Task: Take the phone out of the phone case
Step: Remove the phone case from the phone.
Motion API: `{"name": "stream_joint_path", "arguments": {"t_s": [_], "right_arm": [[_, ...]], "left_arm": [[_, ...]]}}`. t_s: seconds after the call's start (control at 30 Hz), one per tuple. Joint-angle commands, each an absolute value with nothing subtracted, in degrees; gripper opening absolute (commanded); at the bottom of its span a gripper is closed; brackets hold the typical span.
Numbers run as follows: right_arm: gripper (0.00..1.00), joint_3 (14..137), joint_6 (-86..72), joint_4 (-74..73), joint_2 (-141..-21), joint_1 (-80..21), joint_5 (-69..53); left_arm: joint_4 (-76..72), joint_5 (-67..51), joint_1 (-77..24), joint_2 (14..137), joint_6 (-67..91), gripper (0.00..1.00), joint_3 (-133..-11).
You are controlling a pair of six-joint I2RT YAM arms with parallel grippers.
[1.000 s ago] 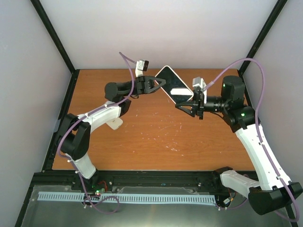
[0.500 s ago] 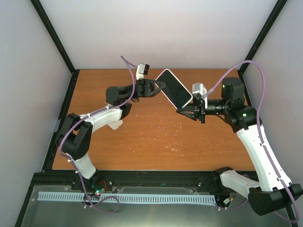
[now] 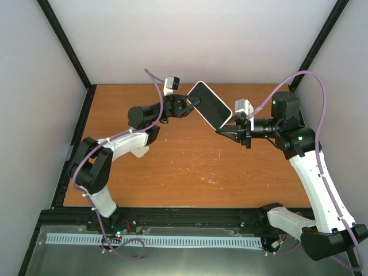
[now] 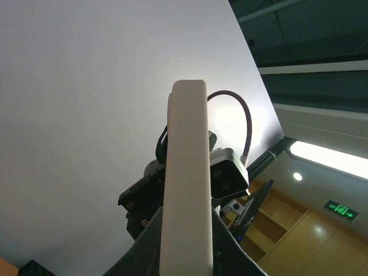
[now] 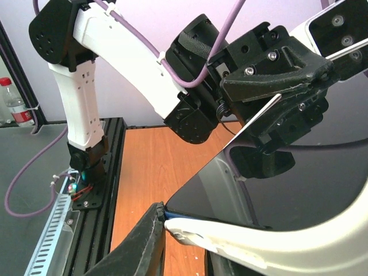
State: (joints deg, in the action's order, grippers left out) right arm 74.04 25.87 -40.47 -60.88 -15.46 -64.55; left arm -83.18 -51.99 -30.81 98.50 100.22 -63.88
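Note:
A phone with a black screen (image 5: 287,190) sits in a white case (image 3: 210,104) and is held in the air over the far middle of the table. My left gripper (image 3: 192,103) is shut on the case's left end; in the left wrist view the case edge (image 4: 185,184) stands upright between my left gripper (image 4: 185,253) fingers. My right gripper (image 3: 226,129) is shut on the lower right corner. In the right wrist view my right gripper (image 5: 190,241) clamps the white case rim (image 5: 259,244), where a thin blue edge of the phone (image 5: 172,215) shows at the corner.
The orange-brown table top (image 3: 190,167) lies below the held phone. Black frame posts (image 3: 63,43) and white walls enclose the cell. A black rail (image 3: 190,215) runs along the near edge, with a white slotted strip (image 3: 155,240) in front.
The phone has tilted so its screen no longer catches glare in the top view. The left wrist has barely moved, and the right gripper has shifted a little.

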Motion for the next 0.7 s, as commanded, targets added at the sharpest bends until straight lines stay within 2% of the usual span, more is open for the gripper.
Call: {"name": "stream_joint_path", "arguments": {"t_s": [0.0,0.07,0.23,0.53,0.67], "right_arm": [[0.08,79.11,30.94,-34.77,-60.09,-15.85,-68.19],[0.03,80.36,31.01,-34.31,-60.8,-15.91,-67.99],[0.03,80.52,28.58,-31.59,-61.59,-15.91,-67.38],[0.03,74.2,4.33,-15.37,-62.68,-14.17,-54.23],[0.03,73.17,-5.05,-11.04,-64.77,-9.93,-54.44]], "left_arm": [[-80.44,-50.79,-30.85,100.96,102.58,0.0,-63.6],[-81.03,-50.93,-31.41,101.8,103.42,0.0,-64.05],[-82.84,-51.72,-33.22,103.45,105.11,0.0,-66.24],[-90.95,-54.57,-33.79,103.91,107.48,0.0,-68.94],[-97.14,-55.74,-34.11,105.43,110.83,0.0,-71.22]]}}
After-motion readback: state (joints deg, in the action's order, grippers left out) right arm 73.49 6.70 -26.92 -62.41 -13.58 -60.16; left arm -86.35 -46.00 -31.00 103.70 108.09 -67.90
